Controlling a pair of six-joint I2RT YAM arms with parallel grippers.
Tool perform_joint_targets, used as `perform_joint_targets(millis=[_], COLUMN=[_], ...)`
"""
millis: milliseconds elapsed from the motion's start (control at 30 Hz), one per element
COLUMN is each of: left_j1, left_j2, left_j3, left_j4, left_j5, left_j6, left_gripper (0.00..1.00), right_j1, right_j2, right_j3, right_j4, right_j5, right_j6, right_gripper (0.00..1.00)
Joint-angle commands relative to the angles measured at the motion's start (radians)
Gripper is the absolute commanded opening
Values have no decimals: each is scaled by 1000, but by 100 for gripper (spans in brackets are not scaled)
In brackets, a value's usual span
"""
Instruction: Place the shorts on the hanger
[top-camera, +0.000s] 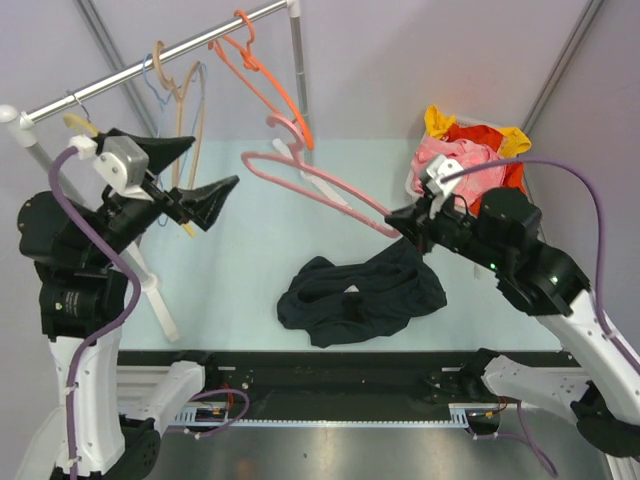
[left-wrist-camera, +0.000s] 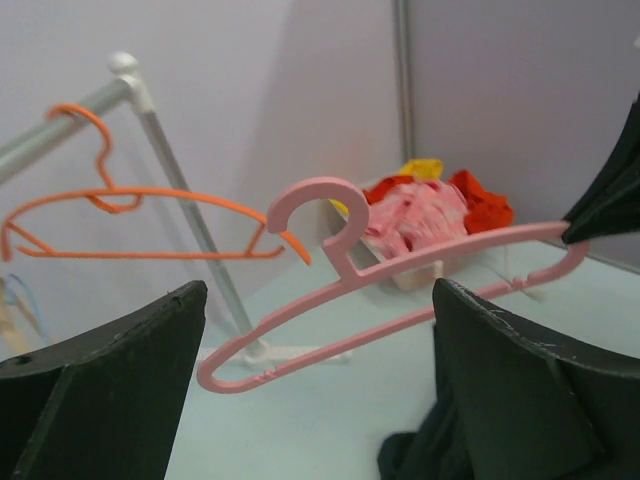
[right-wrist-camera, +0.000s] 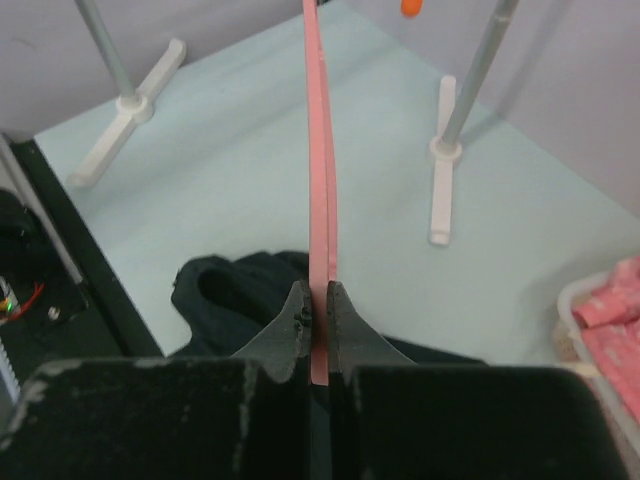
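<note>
The black shorts (top-camera: 360, 296) lie crumpled on the pale green table, also seen in the right wrist view (right-wrist-camera: 235, 300) and the left wrist view (left-wrist-camera: 425, 445). The pale-pink hanger (top-camera: 320, 185) hangs in the air above the table, held by one end. My right gripper (top-camera: 405, 222) is shut on that end (right-wrist-camera: 320, 310), its fingertips (right-wrist-camera: 340, 310) pinching the thin frame. The hanger's hook (left-wrist-camera: 310, 205) faces my left gripper (top-camera: 200, 180), which stands wide open left of the hanger with nothing between its fingers (left-wrist-camera: 500, 370).
A metal clothes rail (top-camera: 150, 60) at the back carries an orange hanger (top-camera: 265, 75) and a beige hanger (top-camera: 180, 90). A white bin (top-camera: 470, 155) of pink, red and yellow garments stands at the back right. The rail's white feet (right-wrist-camera: 440, 190) rest on the table.
</note>
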Motion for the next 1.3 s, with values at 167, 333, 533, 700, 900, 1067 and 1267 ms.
perform_joint_targets(millis=[167, 333, 533, 700, 900, 1067, 1267], left_j1=[-190, -308, -483, -536, -537, -537, -537], left_j2=[-28, -29, -66, -52, -77, -123, -147], left_j3=[-284, -413, -583, -709, -812, -892, -953], left_j4=[-31, -35, 11, 76, 153, 82, 33], left_j5=[142, 97, 13, -41, -119, -49, -13], left_j6=[100, 182, 333, 471, 586, 715, 789], left_gripper=[96, 93, 93, 93, 92, 81, 59], right_j1=[-110, -222, -313, -325, -327, -327, -327], right_j2=[-214, -362, -497, -524, -520, -501, -492], right_j3=[-101, -211, -256, -253, -245, -234, -225], right_j4=[-272, -368, -419, -435, -490, -507, -501], right_j5=[-170, -250, -330, -415, -487, -550, -563], right_j6=[-92, -96, -138, -185, -300, -380, -449], right_gripper=[0, 0, 0, 0, 0, 0, 0])
